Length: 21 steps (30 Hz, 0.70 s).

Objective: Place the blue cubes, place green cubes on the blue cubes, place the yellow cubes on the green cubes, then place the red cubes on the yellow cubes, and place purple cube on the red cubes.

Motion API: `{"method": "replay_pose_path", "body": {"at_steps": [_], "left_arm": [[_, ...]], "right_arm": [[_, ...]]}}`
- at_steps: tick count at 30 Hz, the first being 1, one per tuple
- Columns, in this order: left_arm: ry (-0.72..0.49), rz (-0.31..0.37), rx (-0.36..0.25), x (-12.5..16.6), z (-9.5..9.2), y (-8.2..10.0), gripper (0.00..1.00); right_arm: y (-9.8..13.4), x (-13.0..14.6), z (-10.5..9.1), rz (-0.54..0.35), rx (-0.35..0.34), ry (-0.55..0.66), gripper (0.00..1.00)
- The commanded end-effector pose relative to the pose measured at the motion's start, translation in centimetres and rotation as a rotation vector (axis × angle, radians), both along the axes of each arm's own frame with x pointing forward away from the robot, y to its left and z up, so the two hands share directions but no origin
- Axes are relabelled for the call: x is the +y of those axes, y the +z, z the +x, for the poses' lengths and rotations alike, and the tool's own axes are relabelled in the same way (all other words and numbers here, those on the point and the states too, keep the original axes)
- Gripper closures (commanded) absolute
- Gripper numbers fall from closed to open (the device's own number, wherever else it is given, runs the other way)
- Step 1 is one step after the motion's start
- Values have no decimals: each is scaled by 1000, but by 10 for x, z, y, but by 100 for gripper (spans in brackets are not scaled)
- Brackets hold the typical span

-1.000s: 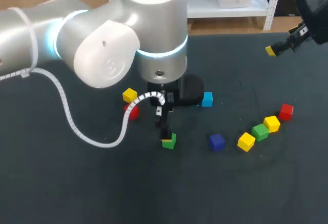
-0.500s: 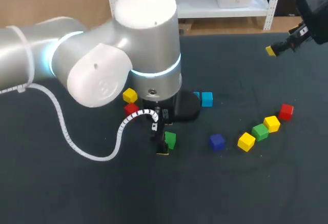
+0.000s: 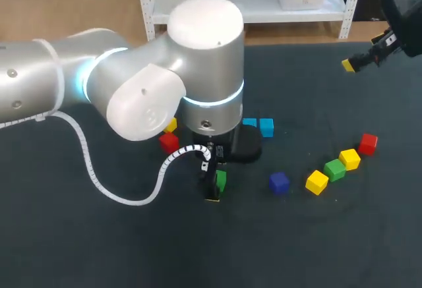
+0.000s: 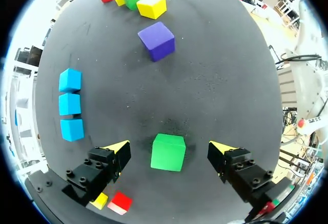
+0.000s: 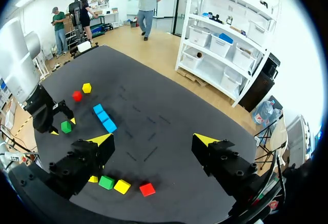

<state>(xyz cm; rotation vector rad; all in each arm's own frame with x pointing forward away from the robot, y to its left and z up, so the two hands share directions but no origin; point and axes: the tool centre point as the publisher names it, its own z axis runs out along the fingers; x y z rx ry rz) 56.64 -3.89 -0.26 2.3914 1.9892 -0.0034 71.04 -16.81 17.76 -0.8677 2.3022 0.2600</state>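
Green cube (image 4: 168, 152) sits apart, purple cube (image 4: 157, 40) ahead.

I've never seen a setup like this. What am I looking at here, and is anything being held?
This is a two-armed robot at a dark table. One picture looks down from above and behind it; the two round ones come from a camera on each wrist. Small coloured cubes lie on the table: three blue cubes in a row, a purple cube, and a line of four cubes, yellow, green, yellow, red. The left gripper stands open around a green cube, its fingers not touching it. The right gripper is open and empty, away from the cubes. Nothing is held.
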Motion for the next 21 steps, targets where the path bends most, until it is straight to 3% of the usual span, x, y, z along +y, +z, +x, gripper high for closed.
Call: {"method": "replay_pose_path", "body": {"at_steps": [1, 8, 16, 21], "left_arm": [[5, 19, -14, 0, 7, -5, 7], [23, 33, -15, 6, 14, -6, 20], [40, 22, -1, 8, 18, -1, 52], [28, 4, 32, 8, 16, 1, 56]], "right_arm": [[1, 0, -1, -2, -1, -3, 0], [1, 0, -1, -2, -1, -3, 0], [1, 0, -1, -2, -1, -3, 0], [1, 0, -1, -2, -1, -3, 0]]}}
